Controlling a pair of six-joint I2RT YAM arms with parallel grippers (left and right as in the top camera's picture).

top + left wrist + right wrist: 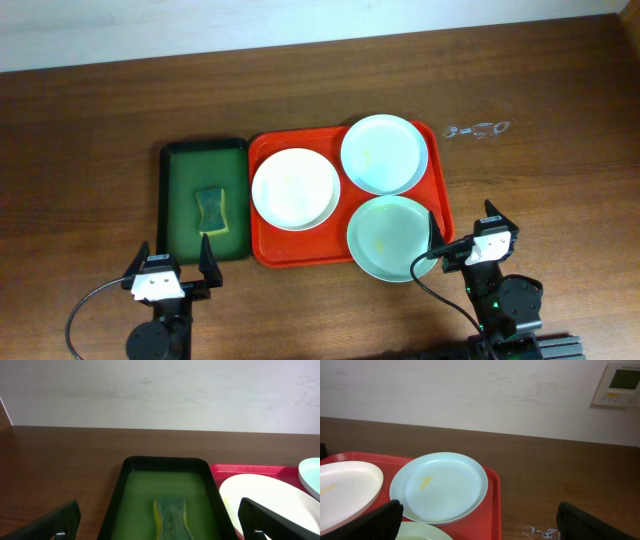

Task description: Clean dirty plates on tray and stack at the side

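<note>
three used plates sit on a red tray (300,258) at the centre of a dark wooden table (80,120), seen from overhead. the white plate (295,188) lies in the tray's left half. the upper mint plate (381,153) fills the upper right corner. the lower mint plate (392,238) lies in the lower right corner, its bottom edge lapping over the tray's rim. all three lie flat and close together, none stacked. in the right wrist view a yellowish smear marks the middle of the upper mint plate, and another shows on the white plate at the frame's left edge.

just left of the red tray, side by side with it, lies a narrower green tray (180,160) holding a yellow-and-green sponge (210,210) near its middle. the left gripper (175,250) sits at the lower left of the overhead frame, below the green tray, its fingers spread wide with nothing between them. the right gripper (462,225) stands at the lower right, just beside the red tray's right rim and the lower mint plate, its fingers likewise wide apart and empty.

a small clear object (480,128), too small to identify, glints on the table to the upper right of the red tray. a pale wall panel (622,385) shows at the upper right of the right wrist view.
</note>
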